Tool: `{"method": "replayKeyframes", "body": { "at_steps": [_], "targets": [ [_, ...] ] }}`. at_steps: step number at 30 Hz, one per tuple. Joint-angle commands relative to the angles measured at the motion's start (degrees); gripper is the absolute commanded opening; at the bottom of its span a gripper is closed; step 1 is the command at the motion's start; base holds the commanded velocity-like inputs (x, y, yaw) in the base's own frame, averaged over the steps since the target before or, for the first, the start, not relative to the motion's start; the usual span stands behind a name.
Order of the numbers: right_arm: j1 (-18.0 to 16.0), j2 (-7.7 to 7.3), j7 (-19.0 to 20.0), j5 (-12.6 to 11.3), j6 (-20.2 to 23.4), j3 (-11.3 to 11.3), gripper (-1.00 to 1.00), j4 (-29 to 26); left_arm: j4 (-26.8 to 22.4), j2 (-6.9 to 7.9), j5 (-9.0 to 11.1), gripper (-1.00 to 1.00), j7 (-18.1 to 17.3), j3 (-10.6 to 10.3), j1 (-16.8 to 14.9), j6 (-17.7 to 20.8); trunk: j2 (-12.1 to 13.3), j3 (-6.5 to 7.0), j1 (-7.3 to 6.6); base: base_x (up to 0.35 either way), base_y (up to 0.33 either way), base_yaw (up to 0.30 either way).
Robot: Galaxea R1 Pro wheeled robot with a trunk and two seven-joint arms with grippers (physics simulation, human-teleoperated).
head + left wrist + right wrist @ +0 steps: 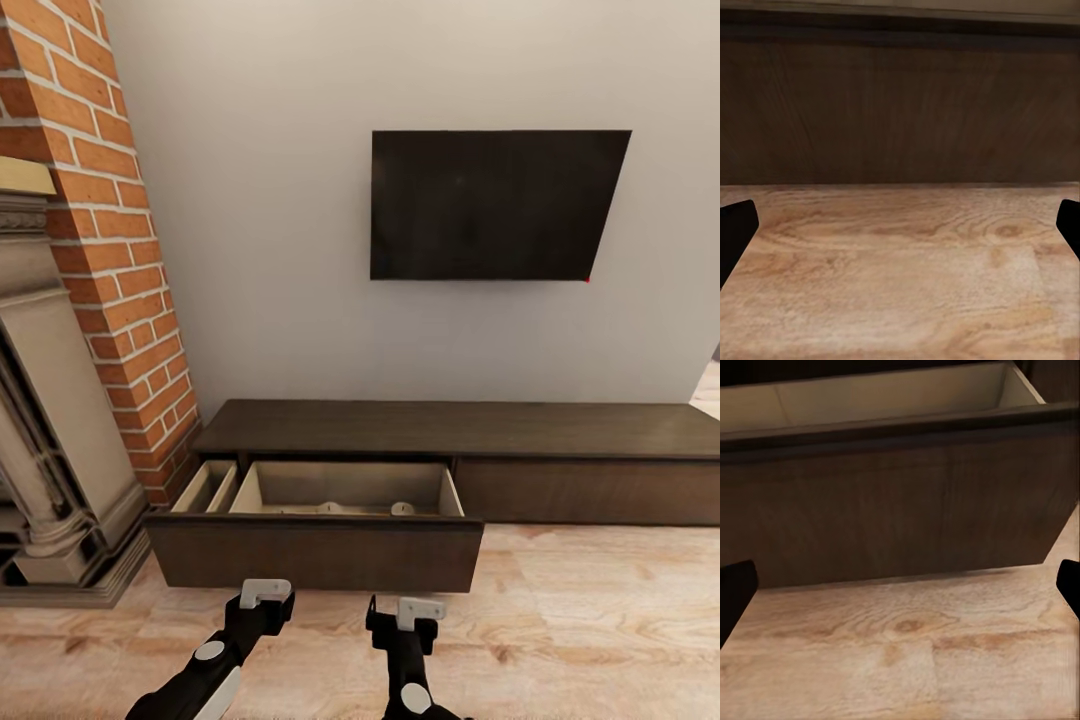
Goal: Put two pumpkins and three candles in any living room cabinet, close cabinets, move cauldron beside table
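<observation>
Your left gripper and right gripper, both spread and empty, face the cabinet's open drawer. Candles sit inside; push squarely on the front to close it.

Even, soft lighting; wrist views blurry, head view edge-stretched.

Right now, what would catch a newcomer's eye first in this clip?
The cabinet along the wall has its left drawer pulled wide open, with cream candle tops peeking above its front. Above hangs a black TV; a brick fireplace stands left.
</observation>
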Motion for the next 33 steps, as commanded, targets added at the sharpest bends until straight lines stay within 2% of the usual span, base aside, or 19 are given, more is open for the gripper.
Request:
{"method": "replayKeyframes", "body": {
  "at_steps": [1, 14, 18, 19, 23, 33],
  "targets": [
    [-0.1, -0.06, -0.8, -0.5, -0.3, 0.5, 1.00, -0.2, 0.0, 0.08, 0.5, 1.00, 0.5, -0.5, 0.0, -0.2, -0.4, -0.24, 0.22, 0.000, 0.000, 0.000],
    [0.1, -0.49, -2.3, -0.6, 0.0, -0.1, 1.00, -0.8, -0.1, -0.22, 0.5, 1.00, 0.4, -0.6, 0.0, -0.3, -5.7, -2.57, 3.07, 0.000, 0.000, 0.000],
    [0.1, -0.52, -2.3, -0.4, 0.1, 0.3, 1.00, -0.9, -0.1, -0.25, 0.6, 1.00, 0.6, -3.2, 0.0, -0.7, -7.3, -3.29, 3.95, 0.000, 0.000, 0.000],
    [0.1, -0.55, -2.3, -0.4, 0.2, 0.4, 1.00, -0.9, -0.2, -0.26, 0.6, 1.00, 0.7, -4.7, 0.0, -0.8, -7.7, -3.47, 4.17, 0.000, 0.000, 0.000],
    [0.0, -0.58, -2.4, -0.3, 0.2, 0.7, 1.00, -1.0, -0.2, -0.26, 0.8, 1.00, 0.9, -6.8, -0.1, -1.0, -9.3, -4.19, 5.05, 0.000, 0.000, 0.000],
    [0.1, -0.61, -2.4, -0.3, 0.2, 1.8, 1.00, -1.0, -0.2, -0.27, 0.9, 1.00, 0.8, -7.7, 0.0, -1.4, -13.3, -5.99, 7.25, 0.000, 0.000, 0.000]
  ]
}}
